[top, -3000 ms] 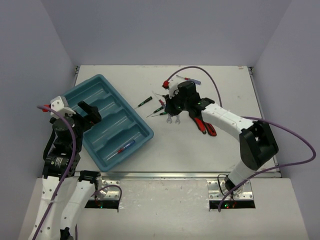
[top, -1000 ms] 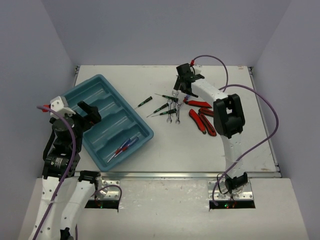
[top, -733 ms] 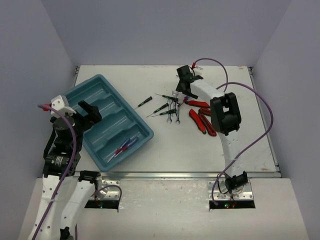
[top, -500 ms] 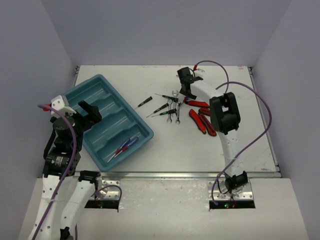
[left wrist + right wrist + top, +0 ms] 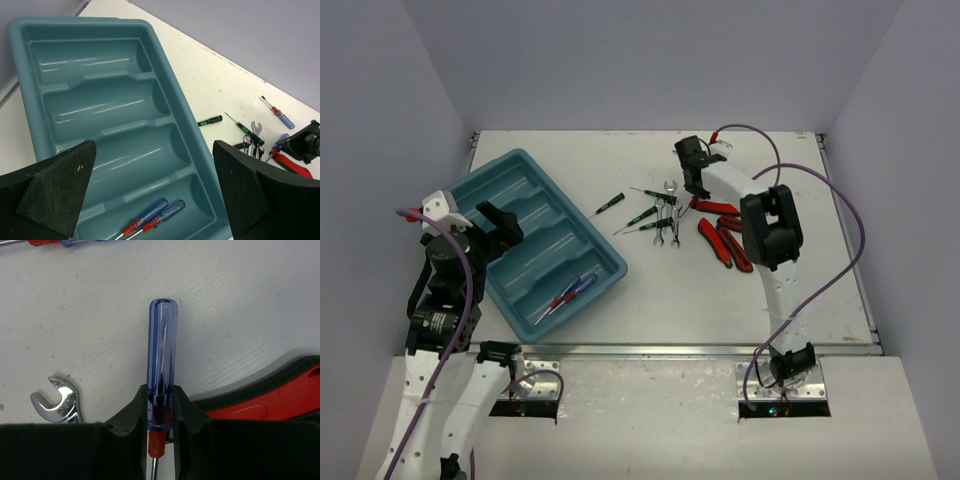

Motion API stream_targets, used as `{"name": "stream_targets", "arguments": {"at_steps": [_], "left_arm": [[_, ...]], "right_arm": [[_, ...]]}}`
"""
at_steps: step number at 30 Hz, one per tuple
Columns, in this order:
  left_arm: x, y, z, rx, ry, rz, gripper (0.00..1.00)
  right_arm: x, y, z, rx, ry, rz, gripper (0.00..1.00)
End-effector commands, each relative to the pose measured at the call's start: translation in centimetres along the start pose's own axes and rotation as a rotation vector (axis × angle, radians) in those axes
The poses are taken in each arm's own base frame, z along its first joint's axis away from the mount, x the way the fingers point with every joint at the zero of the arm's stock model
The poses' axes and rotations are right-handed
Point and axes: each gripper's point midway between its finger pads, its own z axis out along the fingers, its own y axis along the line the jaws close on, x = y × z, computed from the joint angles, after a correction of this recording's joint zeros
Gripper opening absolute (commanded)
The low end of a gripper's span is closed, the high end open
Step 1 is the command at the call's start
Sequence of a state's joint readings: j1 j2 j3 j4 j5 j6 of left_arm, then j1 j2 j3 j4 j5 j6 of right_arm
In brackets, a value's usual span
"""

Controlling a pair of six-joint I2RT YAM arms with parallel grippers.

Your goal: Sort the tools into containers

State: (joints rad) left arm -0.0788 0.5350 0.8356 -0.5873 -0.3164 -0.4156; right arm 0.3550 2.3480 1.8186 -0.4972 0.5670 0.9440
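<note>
My right gripper (image 5: 161, 412) is shut on a blue-and-red-handled screwdriver (image 5: 161, 365), pinching the red collar end of its handle as it lies on the table. In the top view that gripper (image 5: 692, 182) sits at the back of the tool pile. The teal tray (image 5: 525, 175) lies at the left with two blue-and-red screwdrivers (image 5: 570, 292) in its nearest compartment. My left gripper (image 5: 152, 190) hangs open above the tray (image 5: 20, 75), over its left side.
Red utility knives lie right of the held screwdriver, and one almost touches my right finger. Silver wrenches (image 5: 670, 235) and thin black-handled screwdrivers (image 5: 642, 215) lie to the left. Another blue-and-red screwdriver (image 5: 280, 116) lies farther back.
My right gripper has moved across and down and closed onto the screwdriver's handle. The left arm and the tray have not moved.
</note>
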Motion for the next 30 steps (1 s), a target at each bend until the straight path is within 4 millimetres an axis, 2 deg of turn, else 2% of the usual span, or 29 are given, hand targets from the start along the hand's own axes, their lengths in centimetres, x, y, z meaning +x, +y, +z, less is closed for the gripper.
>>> {"name": "stream_targets", "arguments": {"at_steps": [1,9,11,13,14,17,19,21,23,27,30], "left_arm": [[-0.9,-0.5,0.2,0.022,-0.032,0.001,1.0],[-1.0,-0.5,0.1,0.021,-0.037,0.0,1.0],[-1.0,-0.4,0.1,0.019,-0.039,0.0,1.0],[-1.0,-0.3,0.1,0.01,-0.04,-0.001,1.0],[-1.1,-0.2,0.1,0.005,-0.044,-0.003,1.0],[-1.2,0.0,0.1,-0.004,-0.045,-0.003,1.0],[-1.3,0.1,0.1,-0.013,-0.051,-0.007,1.0],[-1.3,0.3,-0.1,-0.021,-0.057,-0.009,1.0],[-1.6,0.5,-0.3,-0.028,-0.069,-0.016,1.0],[-2.1,1.3,-0.6,-0.07,-0.094,-0.035,1.0],[-2.3,1.6,-0.7,-0.082,-0.104,-0.043,1.0]], "right_arm": [[-4.7,0.4,-4.1,-0.041,-0.084,0.109,0.02],[-8.1,0.7,-7.6,-0.103,-0.162,0.099,0.0],[-8.2,1.4,-8.8,-0.141,-0.172,0.039,0.0],[-8.7,2.8,-11.8,-0.221,-0.202,-0.027,0.0],[-7.8,4.0,-12.9,-0.269,-0.208,-0.093,0.0],[-8.3,6.5,-18.1,-0.418,-0.294,-0.18,0.0],[-6.6,7.8,-20.8,-0.503,-0.318,-0.276,0.0],[-5.8,8.7,-23.6,-0.584,-0.319,-0.292,0.0],[-3.8,9.6,-26.7,-0.669,-0.286,-0.27,0.0],[-0.4,10.4,-29.6,-0.74,-0.202,-0.157,0.0],[2.9,12.3,-32.4,-0.791,-0.17,-0.132,0.0]]}}
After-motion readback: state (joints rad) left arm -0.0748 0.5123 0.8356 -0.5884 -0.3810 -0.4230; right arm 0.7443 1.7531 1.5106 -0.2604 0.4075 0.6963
